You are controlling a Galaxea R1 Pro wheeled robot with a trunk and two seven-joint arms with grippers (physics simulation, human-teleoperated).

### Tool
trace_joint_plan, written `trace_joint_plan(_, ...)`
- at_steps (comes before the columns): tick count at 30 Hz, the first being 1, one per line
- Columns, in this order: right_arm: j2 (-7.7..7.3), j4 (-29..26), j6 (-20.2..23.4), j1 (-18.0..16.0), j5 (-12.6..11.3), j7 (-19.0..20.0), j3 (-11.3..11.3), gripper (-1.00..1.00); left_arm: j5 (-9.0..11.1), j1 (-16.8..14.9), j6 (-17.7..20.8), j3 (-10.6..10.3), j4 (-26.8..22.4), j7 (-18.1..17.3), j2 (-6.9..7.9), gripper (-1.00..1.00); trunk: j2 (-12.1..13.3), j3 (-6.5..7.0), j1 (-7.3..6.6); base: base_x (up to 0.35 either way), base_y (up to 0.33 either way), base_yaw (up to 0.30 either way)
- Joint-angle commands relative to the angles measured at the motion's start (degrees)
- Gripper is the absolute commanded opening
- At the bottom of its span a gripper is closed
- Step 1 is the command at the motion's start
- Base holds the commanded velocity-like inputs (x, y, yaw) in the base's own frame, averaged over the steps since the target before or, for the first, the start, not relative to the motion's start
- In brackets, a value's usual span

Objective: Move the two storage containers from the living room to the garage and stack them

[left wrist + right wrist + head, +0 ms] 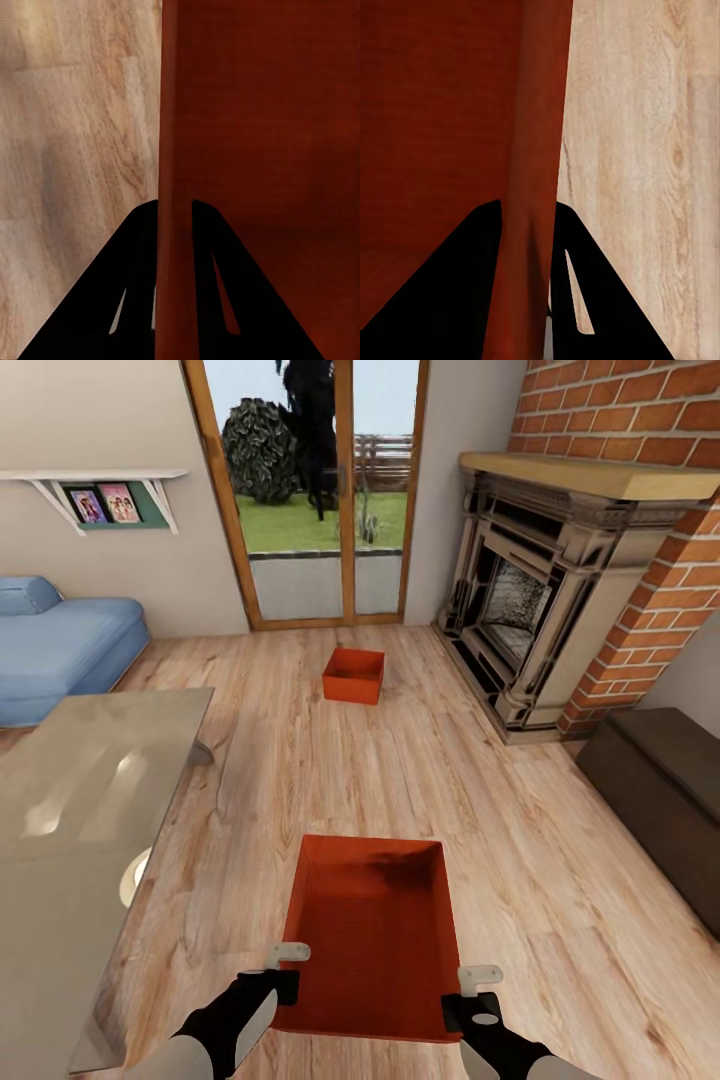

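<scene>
Orange-red near bin is held up off the plank floor, left gripper and right gripper each closed on a side wall. Hold both evenly, keeping it level. Bin 2 waits near the fireplace.

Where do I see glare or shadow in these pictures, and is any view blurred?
Head view: pale glare on the glass table, a dark shadow patch inside the near container. Left wrist view: the fingers are plain black silhouettes, the floor grain soft. Right wrist view: the container wall looks smooth and slightly blurred.
</scene>
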Motion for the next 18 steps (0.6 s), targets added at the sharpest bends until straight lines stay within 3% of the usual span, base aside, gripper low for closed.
trace_joint_plan(1,-0.34,0.5,-0.4,-0.1,-0.9,-0.5,0.8,-1.0,1.8,0.0,0.2,-2.1,-0.1,-0.8,0.07,-1.0,0.4,0.12,-0.21,0.0,0.0,0.0)
trace_joint_plan(18,-0.37,0.4,-0.5,-0.1,-0.9,-0.6,0.8,-1.0,1.8,0.0,0.2,-2.1,-0.1,-0.8,0.06,-1.0,7.2,3.17,-3.94,0.0,0.0,0.0)
